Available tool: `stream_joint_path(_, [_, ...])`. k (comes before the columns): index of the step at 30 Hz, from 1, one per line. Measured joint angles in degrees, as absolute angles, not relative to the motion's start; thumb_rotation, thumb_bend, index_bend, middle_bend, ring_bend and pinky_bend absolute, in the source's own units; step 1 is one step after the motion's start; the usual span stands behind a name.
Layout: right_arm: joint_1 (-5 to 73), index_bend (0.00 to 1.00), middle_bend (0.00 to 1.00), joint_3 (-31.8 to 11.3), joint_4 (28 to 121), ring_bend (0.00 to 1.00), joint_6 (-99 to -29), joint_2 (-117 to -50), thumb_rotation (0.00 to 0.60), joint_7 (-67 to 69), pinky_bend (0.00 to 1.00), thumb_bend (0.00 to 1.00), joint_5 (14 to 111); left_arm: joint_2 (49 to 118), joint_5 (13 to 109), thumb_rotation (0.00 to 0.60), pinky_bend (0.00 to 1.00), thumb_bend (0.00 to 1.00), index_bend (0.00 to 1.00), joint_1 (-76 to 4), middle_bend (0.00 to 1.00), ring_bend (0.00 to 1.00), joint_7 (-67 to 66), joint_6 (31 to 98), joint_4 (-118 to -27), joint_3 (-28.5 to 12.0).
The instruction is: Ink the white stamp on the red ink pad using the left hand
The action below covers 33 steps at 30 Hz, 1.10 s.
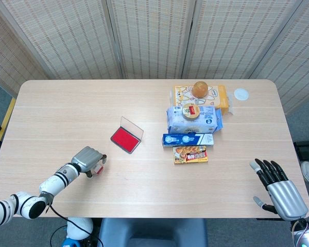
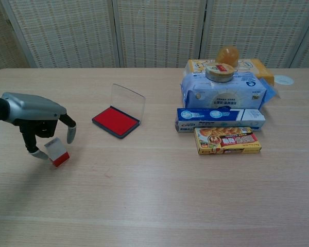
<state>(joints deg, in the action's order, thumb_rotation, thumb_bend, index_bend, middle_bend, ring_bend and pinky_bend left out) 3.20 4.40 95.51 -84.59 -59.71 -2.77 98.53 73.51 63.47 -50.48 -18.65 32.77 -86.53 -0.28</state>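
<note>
Currently, status by item as seen from beside the counter [image 2: 159, 206]:

Left hand [image 2: 33, 110]: poised directly over the white stamp [image 2: 56, 151], fingers [image 2: 70, 134] curled downward around it. One fingertip sits at the stamp's left side, another hangs just off its right; a closed pinch is not confirmed (contact is too fine to resolve in either view).

White stamp: on the counter near the left front, tilted, red base downward. Well apart from the pad.

Red ink pad [image 2: 115, 121]: open, clear lid raised at the rear, lying between the stamp and the stacked packages [image 2: 221, 103].

Right hand [image 1: 278, 190]: over the counter's near right corner, fingers spread, holding nothing.

Risk 1: the stamp tips or skids when the fingers close. Likely cause: its tilt and an uneven squeeze from one side.

Risk 2: the stamp rotates in the grasp, so the red face meets the pad at an angle and inks partially.

Risk 3: the raised lid is struck on approach, which could shift the pad. A path coming in from the front edge appears safer.
</note>
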Motion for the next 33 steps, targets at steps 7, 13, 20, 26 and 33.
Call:
stream_joint_path(7, [3.3, 0.00, 0.00, 4.4, 95.8, 0.00, -84.1, -60.0, 0.600, -3.7, 0.00, 0.23, 98.2, 73.9, 66.1, 0.600, 0.80, 0.25, 0.44, -50.3, 1.00, 0.94, -15.6, 32.8, -85.3, 0.0])
stream_joint_path(13, [3.2, 0.00, 0.00, 4.3, 96.0, 0.00, -84.1, -60.1, 0.600, -4.1, 0.00, 0.23, 98.0, 74.3, 68.6, 0.600, 0.80, 0.25, 0.49, -50.2, 1.00, 0.94, -12.8, 32.9, -83.9, 0.0])
stream_joint_path(20, [3.1, 0.00, 0.00, 4.3, 96.1, 0.00, -84.1, -60.3, 0.600, -4.5, 0.00, 0.23, 98.0, 74.7, 71.0, 0.600, 0.80, 0.25, 0.52, -50.2, 1.00, 0.94, -10.4, 32.8, -82.2, 0.1])
stream_joint_path(26, [3.2, 0.00, 0.00, 4.2, 96.1, 0.00, -84.0, -60.4, 0.600, -4.7, 0.00, 0.23, 97.8, 74.8, 71.6, 0.600, 0.80, 0.25, 0.51, -50.3, 1.00, 0.94, -9.7, 32.6, -81.6, 0.5])
stream_joint_path(33, [3.1, 0.00, 0.00, 4.2, 96.1, 0.00, -84.2, -60.3, 0.600, -4.4, 0.00, 0.23, 97.9, 74.8, 71.3, 0.600, 0.80, 0.25, 0.48, -50.3, 1.00, 0.94, -9.8, 32.7, -81.5, 0.6])
